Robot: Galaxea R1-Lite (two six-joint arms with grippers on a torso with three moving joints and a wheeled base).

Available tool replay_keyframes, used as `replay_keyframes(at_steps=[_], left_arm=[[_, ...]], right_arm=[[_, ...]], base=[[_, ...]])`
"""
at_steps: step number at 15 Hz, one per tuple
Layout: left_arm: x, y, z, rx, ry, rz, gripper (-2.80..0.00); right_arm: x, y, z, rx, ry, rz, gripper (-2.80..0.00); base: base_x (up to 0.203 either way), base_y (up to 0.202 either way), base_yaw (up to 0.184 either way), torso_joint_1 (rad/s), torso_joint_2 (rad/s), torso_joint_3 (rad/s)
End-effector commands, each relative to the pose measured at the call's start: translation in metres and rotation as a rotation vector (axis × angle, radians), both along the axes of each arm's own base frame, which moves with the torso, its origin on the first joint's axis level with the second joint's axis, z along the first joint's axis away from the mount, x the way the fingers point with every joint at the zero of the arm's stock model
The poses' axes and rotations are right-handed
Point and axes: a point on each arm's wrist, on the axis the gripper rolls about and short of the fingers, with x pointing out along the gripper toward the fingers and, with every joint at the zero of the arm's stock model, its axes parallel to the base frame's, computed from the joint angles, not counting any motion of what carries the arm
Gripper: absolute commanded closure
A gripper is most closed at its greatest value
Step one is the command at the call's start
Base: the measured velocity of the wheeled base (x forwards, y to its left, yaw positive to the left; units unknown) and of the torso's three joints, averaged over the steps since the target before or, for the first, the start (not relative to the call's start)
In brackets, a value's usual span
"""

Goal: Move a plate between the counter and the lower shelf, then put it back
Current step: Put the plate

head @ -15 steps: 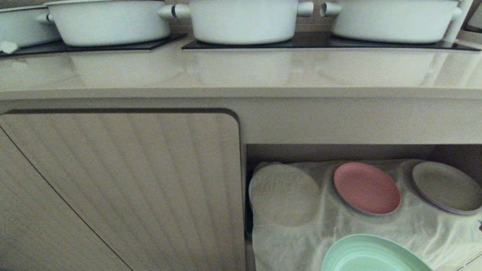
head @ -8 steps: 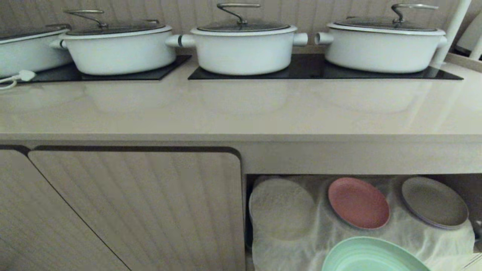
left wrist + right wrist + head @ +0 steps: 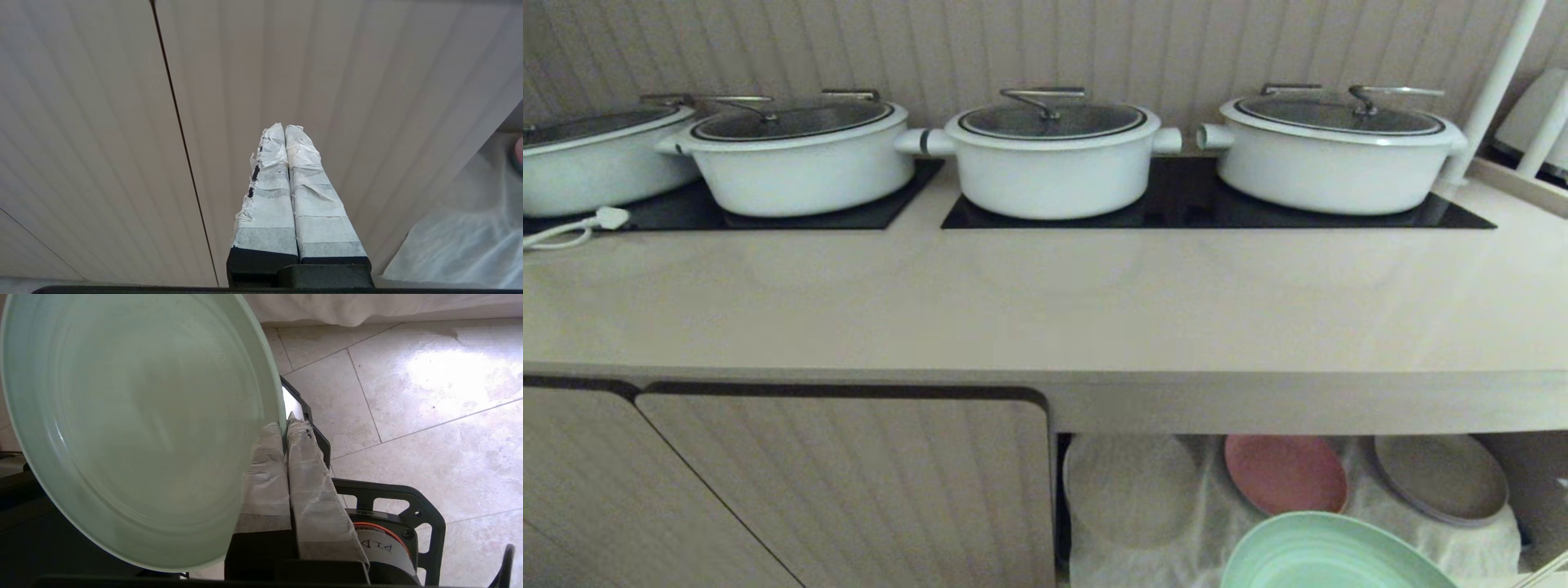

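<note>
The mint-green plate (image 3: 1327, 555) shows at the bottom right of the head view, in front of the lower shelf (image 3: 1201, 523) and below the counter (image 3: 1045, 310). In the right wrist view my right gripper (image 3: 284, 425) is shut on the plate (image 3: 135, 428), its taped fingers pinching the rim, with tiled floor beyond. My left gripper (image 3: 284, 127) is shut on nothing and hangs parked in front of a ribbed cabinet door (image 3: 122, 122). Neither gripper shows in the head view.
Several lidded white pots (image 3: 1045, 155) stand on black cooktop panels (image 3: 1201, 204) at the back of the counter. A pink plate (image 3: 1286, 474) and greyish plates (image 3: 1441, 478) lie on the shelf's white cloth. A white plug and cord (image 3: 596, 220) lie at far left.
The whole head view has shifted downward as the camera rose: the counter top and pot lids now show fully and the shelf sits lower. The mint-green plate keeps its place in the picture.
</note>
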Motion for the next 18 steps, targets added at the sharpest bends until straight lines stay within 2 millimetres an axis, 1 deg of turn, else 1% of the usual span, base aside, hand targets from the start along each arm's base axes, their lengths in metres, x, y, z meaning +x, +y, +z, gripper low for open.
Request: replay_keyframes(at_steps=[1, 7, 14, 18], left_arm=[[0.0000, 0.0000, 0.0000, -0.001, 0.000, 0.000, 0.00], [0.0000, 0.0000, 0.0000, -0.001, 0.000, 0.000, 0.00], [0.0000, 0.0000, 0.0000, -0.001, 0.000, 0.000, 0.00], [0.0000, 0.0000, 0.0000, -0.001, 0.000, 0.000, 0.00]], right_arm=[[-0.0011, -0.0004, 0.0002, 0.004, 0.000, -0.002, 0.00], [-0.0055, -0.0020, 0.0024, 0.008, -0.011, -0.004, 0.00], [-0.0060, -0.0024, 0.0027, 0.007, -0.016, -0.005, 0.00], [-0.0062, -0.0025, 0.0032, 0.008, -0.019, -0.005, 0.00]], base=[[0.000, 0.000, 0.000, 0.225, -0.51, -0.289], [0.000, 0.000, 0.000, 0.246, -0.53, -0.291], [0.000, 0.000, 0.000, 0.282, -0.59, -0.314], [0.000, 0.000, 0.000, 0.200, -0.40, -0.207]])
